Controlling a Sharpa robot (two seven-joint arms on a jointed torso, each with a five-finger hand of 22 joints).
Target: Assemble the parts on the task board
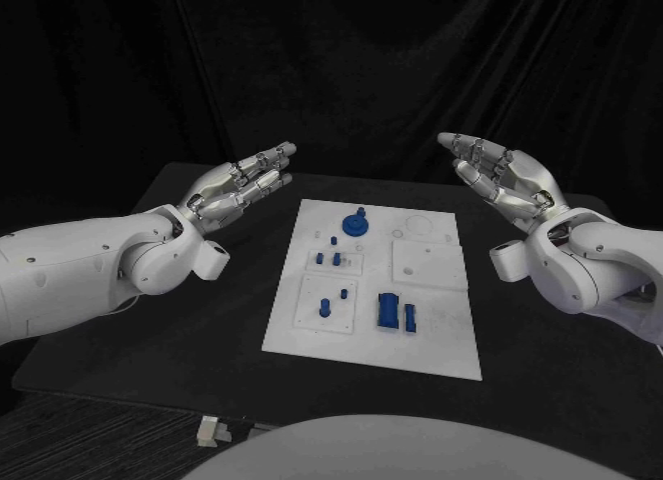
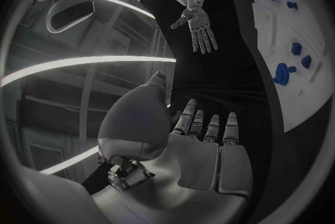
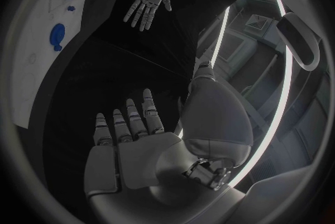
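While raised off the table [image 1: 173, 340], left of the task board [image 1: 439, 340]: left hand [image 1: 242, 186], fingers straight and slightly apart, holding nothing. On the task board itself (white, mid-table): blue parts [image 1: 395, 311], a round one [image 1: 357, 222] near the far edge, small pegs [image 1: 328, 258] mid-board, larger blocks at the near end. Right of the task board: right hand [image 1: 501, 177], likewise spread, palm inward, empty.
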